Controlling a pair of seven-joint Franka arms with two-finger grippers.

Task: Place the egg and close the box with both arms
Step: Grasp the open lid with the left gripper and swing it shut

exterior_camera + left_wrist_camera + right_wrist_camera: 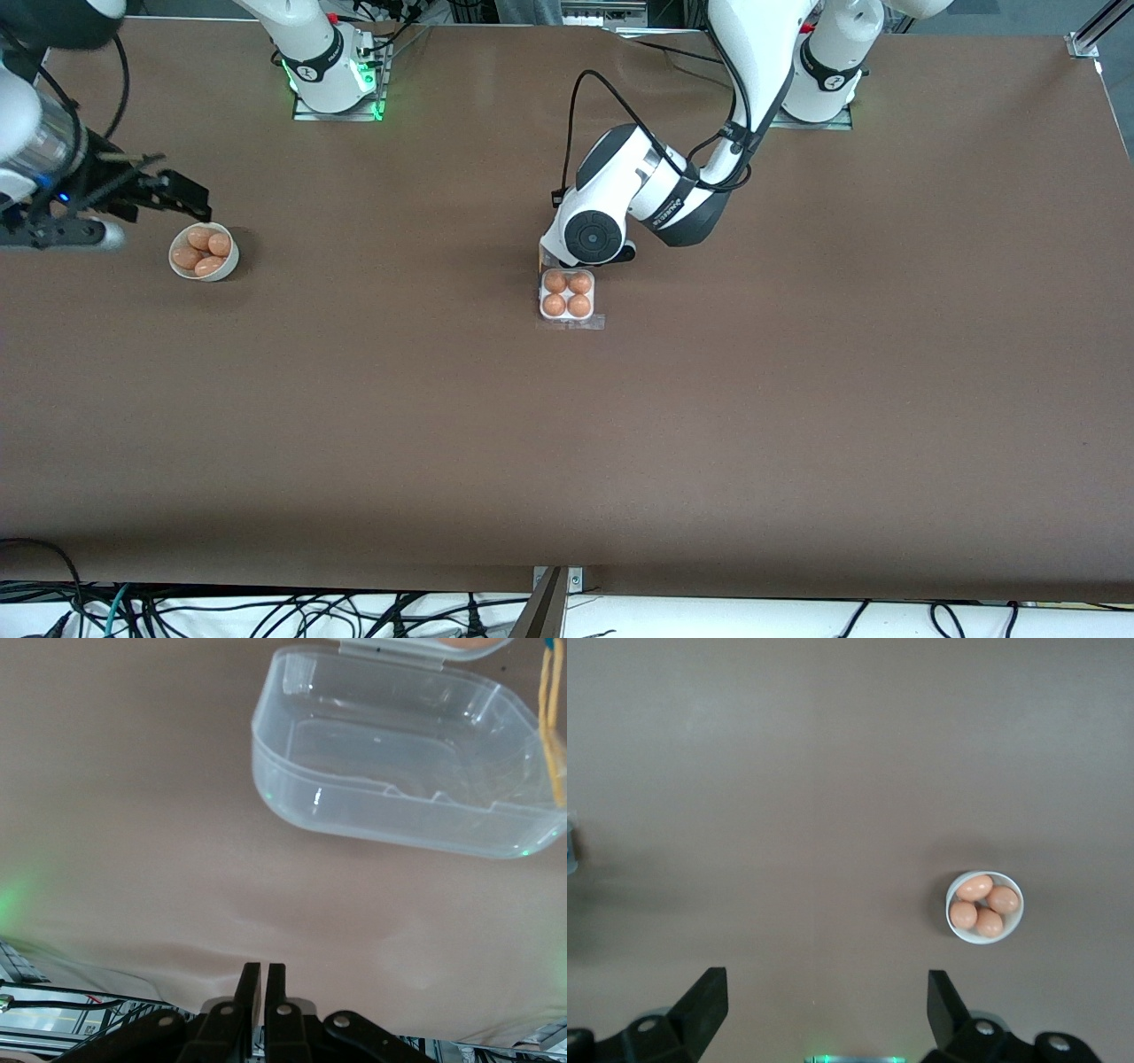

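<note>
The box sits mid-table, a white tray with an orange-brown egg in each cell; I cannot tell the task's egg from the others. Its clear lid lies open, hinged to the tray on the side farther from the front camera, under the left arm's wrist. My left gripper is shut on nothing, just off the lid's free edge. My right gripper hangs open and empty by the bowl, which lies off to one side of its fingers.
A round white bowl with several eggs stands at the right arm's end of the table. A yellow cord hangs beside the lid. Bare brown table surrounds the box.
</note>
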